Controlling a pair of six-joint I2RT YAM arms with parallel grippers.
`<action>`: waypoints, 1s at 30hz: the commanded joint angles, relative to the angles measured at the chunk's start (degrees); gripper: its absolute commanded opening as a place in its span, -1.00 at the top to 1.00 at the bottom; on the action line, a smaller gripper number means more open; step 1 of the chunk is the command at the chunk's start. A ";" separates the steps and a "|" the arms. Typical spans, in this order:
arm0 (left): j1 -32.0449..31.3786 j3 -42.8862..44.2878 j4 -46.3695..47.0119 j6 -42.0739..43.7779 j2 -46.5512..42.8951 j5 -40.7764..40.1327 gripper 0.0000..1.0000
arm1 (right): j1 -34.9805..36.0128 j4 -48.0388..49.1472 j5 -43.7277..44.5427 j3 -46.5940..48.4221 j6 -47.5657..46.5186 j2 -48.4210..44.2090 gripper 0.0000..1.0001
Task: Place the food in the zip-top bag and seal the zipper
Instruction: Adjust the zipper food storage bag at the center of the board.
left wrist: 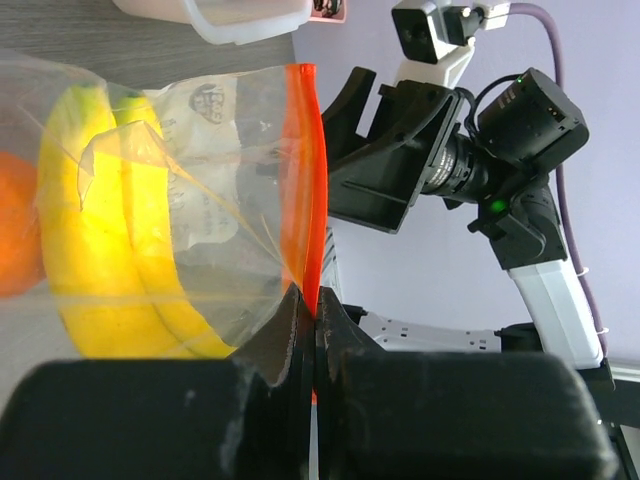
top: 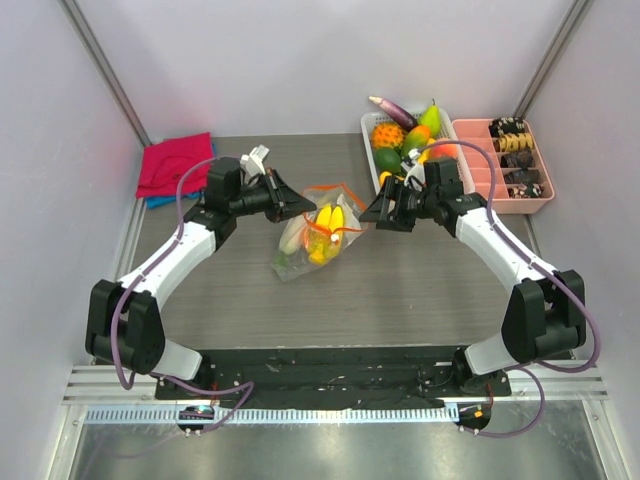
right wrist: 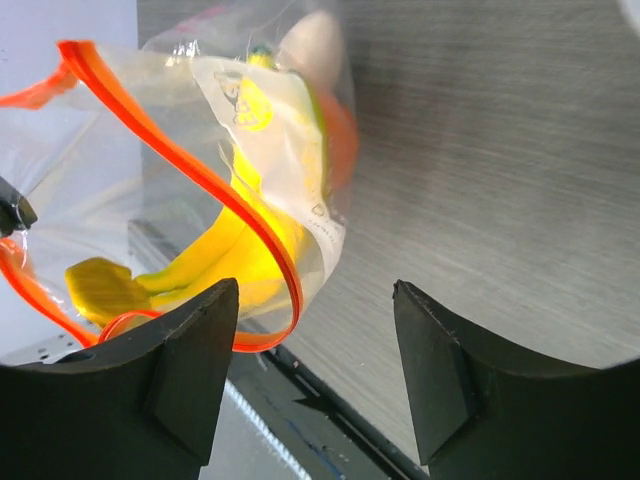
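Your left gripper (left wrist: 306,318) pinches the orange-red zipper strip (left wrist: 305,170) of the crinkly clear plastic bag (top: 318,236) at the table (top: 400,290) centre; your right gripper (right wrist: 318,305) gapes empty. The mouth is unsealed, so a tilt could spill the yellow toy banana (right wrist: 240,245).

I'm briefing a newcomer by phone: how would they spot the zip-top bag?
Near the middle of the table is the zip-top bag, its zipper pinched by the left pincer. Only it is clear plastic with an orange-red edge, a banana inside.
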 commanded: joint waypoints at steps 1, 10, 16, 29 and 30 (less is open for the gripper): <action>0.26 1.54 0.84 1.09 -1.51 0.93 0.99 | 1.09 8.62 -5.24 -2.28 5.78 -0.95 -0.33; 0.09 12.42 -28.33 21.52 -1.16 -3.53 0.99 | 2.06 11.06 -9.98 1.41 9.82 -2.61 0.98; -4.74 24.73 -51.85 48.25 -2.12 -31.10 0.93 | 3.81 20.68 -13.15 2.64 19.15 -9.39 0.98; -9.93 27.99 -60.25 52.60 2.62 -28.52 1.00 | 8.04 13.56 -7.19 2.19 11.78 -4.12 0.98; -9.85 28.34 -60.24 52.07 4.10 -28.26 1.00 | 8.04 12.59 -6.40 2.99 8.20 -3.51 0.97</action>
